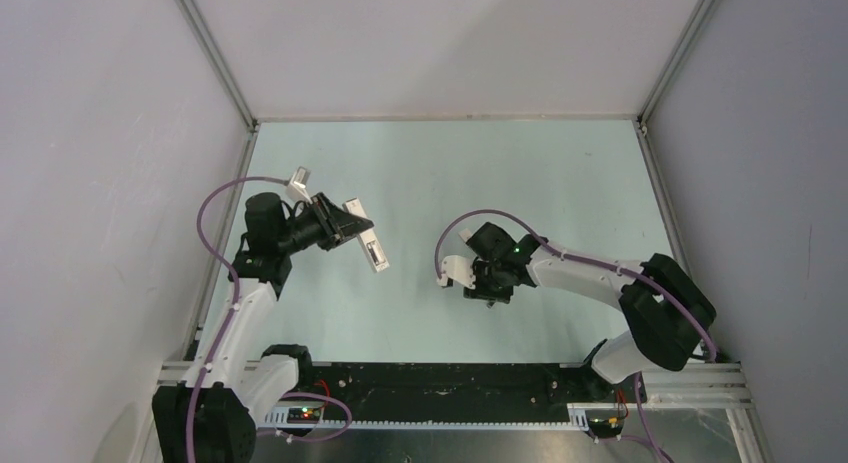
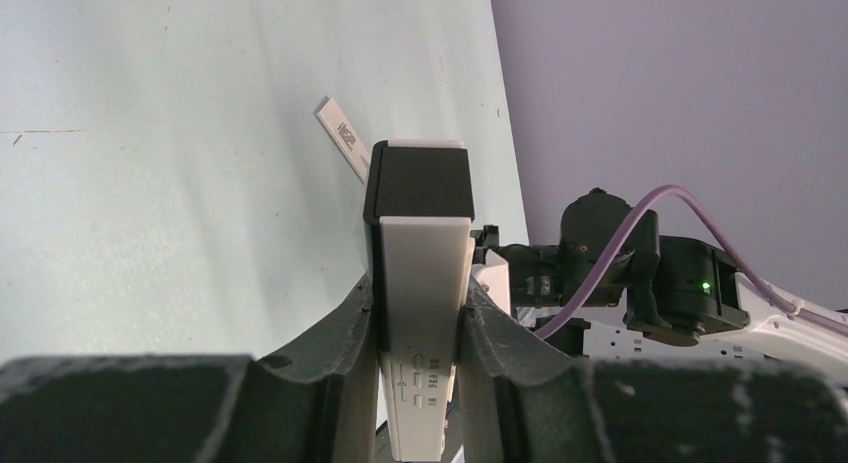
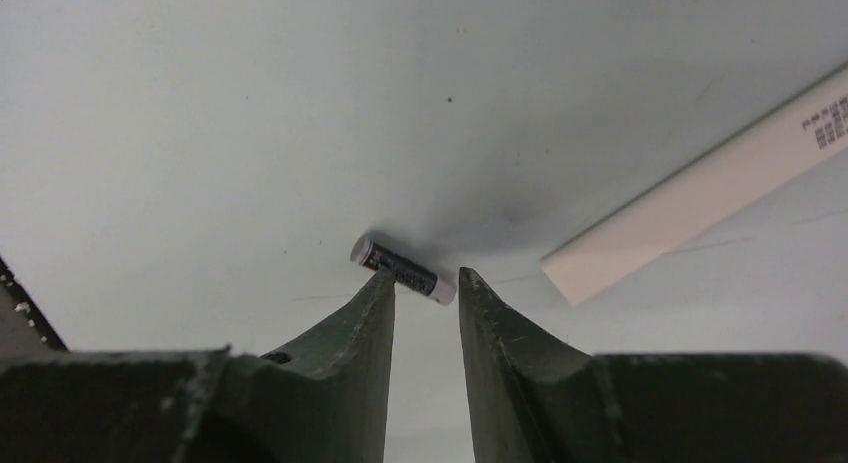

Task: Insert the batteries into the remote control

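Note:
My left gripper is shut on the remote control, a white bar with a black end, gripping its long sides so the black end sticks out past the fingers. In the top view the remote control hangs off the left gripper over the left middle of the table. A dark battery with a light end lies on the table right at the tips of my right gripper, partly behind the left fingertip. Its jaws stand a little apart and hold nothing. The right gripper points down at the table centre, hiding the battery from above.
A flat white strip with printed text lies on the table just right of the battery, also visible past the remote as the white strip. Grey walls enclose the pale table on three sides. The right arm is visible from the left wrist.

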Action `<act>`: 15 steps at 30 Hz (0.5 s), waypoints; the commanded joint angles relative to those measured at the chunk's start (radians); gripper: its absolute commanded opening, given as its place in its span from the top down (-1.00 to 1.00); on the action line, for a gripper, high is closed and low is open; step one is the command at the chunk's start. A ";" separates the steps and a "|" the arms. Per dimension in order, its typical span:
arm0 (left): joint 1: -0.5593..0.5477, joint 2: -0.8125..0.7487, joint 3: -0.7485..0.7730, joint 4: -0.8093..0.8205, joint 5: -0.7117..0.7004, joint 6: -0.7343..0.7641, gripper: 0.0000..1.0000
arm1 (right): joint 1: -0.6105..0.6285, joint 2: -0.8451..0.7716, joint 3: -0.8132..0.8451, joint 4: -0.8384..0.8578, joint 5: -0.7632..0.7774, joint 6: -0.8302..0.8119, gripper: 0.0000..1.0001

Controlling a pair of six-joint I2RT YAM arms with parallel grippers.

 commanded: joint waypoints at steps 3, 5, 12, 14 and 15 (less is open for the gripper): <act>0.016 -0.012 0.047 0.020 0.032 0.026 0.98 | 0.013 0.064 -0.006 0.053 0.047 -0.062 0.35; 0.018 -0.010 0.046 0.020 0.031 0.026 0.98 | 0.012 0.073 -0.006 0.049 0.043 -0.064 0.36; 0.018 -0.009 0.046 0.019 0.033 0.026 0.99 | 0.012 0.073 -0.010 0.052 0.033 -0.058 0.36; 0.018 -0.010 0.044 0.020 0.033 0.025 0.98 | 0.012 0.071 -0.012 0.042 0.036 -0.059 0.36; 0.018 -0.011 0.044 0.020 0.033 0.025 0.98 | 0.013 0.066 -0.014 0.033 0.037 -0.059 0.37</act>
